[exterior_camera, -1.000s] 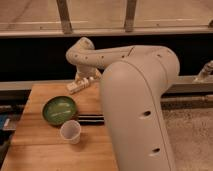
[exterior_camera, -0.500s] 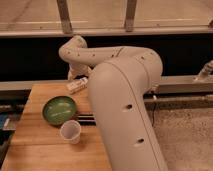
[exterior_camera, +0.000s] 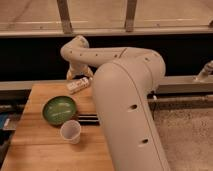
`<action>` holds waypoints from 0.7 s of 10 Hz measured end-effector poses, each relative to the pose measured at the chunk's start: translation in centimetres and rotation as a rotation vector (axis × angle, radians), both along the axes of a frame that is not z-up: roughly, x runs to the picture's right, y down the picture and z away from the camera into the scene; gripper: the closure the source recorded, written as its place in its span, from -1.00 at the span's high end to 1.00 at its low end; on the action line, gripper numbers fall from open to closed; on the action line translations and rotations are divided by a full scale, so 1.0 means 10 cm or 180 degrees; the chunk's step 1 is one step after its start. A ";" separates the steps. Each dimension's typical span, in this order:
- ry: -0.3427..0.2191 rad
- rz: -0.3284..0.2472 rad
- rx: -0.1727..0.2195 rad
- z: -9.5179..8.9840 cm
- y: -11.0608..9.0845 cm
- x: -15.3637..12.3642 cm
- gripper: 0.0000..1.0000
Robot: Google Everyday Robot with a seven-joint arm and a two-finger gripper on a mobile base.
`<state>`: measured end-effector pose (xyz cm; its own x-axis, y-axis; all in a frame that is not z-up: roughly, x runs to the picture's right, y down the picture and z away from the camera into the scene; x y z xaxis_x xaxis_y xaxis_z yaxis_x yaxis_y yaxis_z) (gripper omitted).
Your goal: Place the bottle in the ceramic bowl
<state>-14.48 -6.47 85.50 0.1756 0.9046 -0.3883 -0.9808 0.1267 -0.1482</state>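
The bottle [exterior_camera: 79, 85], small and cream-white, lies on its side at the back edge of the wooden table [exterior_camera: 40, 150]. My gripper [exterior_camera: 71, 76] hangs well above and behind the bottle's middle, open, with nothing lifted in it. The arm curls down to it from a bulky white link that fills the foreground. The ceramic bowl [exterior_camera: 59, 110], green and glossy, sits empty on the table in front of and left of the bottle, only a small gap away.
A white paper cup [exterior_camera: 70, 131] stands just in front of the bowl. A dark slender object [exterior_camera: 88, 118] lies to the bowl's right, partly hidden by my arm. A dark wall and a rail run behind the table; speckled floor lies to the right.
The arm's upper bend swung slightly left and back, and the gripper stayed well above the bottle. Bottle, bowl and cup have not moved.
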 end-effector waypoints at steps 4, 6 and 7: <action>0.0028 0.0049 -0.0069 0.06 0.05 0.17 0.60; -0.0022 0.0075 -0.0123 0.18 0.06 0.15 0.60; -0.0044 0.0079 -0.0146 0.24 0.05 0.11 0.60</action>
<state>-13.42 -5.95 87.92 0.1590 0.8901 -0.4272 -0.9814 0.0951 -0.1670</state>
